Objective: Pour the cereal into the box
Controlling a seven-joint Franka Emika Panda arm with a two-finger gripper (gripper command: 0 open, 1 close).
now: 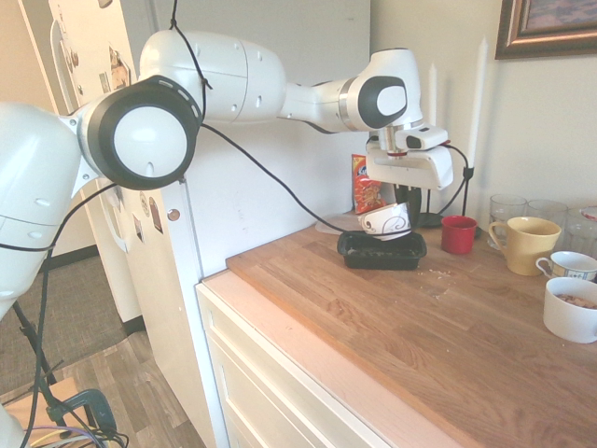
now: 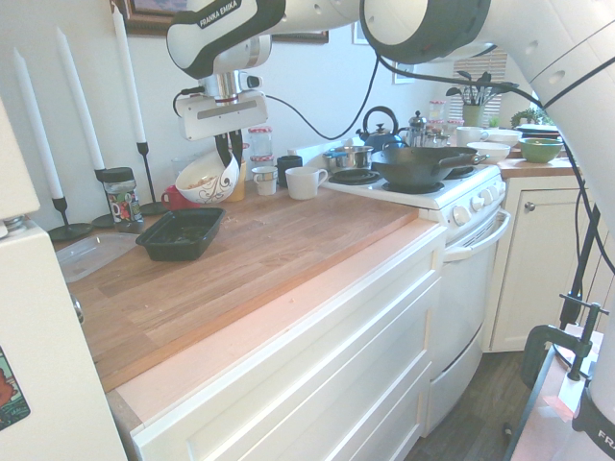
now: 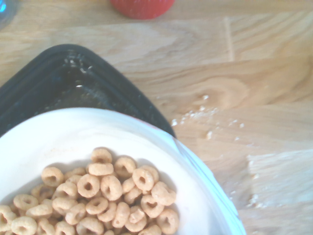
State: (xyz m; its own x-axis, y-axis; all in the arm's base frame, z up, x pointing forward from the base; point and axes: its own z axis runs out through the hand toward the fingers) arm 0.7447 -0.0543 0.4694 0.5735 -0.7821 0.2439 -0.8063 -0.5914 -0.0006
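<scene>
One gripper (image 2: pixel 231 152) — jaws clamped on one white swirl bowl (image 2: pixel 207 180) of cereal (image 3: pixel 100 196) — above one black box (image 2: pixel 180 232); three white candles (image 2: pixel 34 110) behind.

Readable print: "FRANKA EMIKA" in white capitals on the dark band of the robot arm (image 2: pixel 219 21), second exterior view. Partial white letters "FR" on the rig part at that view's lower right corner, cut off by the frame. Orange snack bag (image 1: pixel 366 184) at the worktop's back edge carries print, too small to read. Spice jar (image 2: pixel 122 200) label illegible.
</scene>
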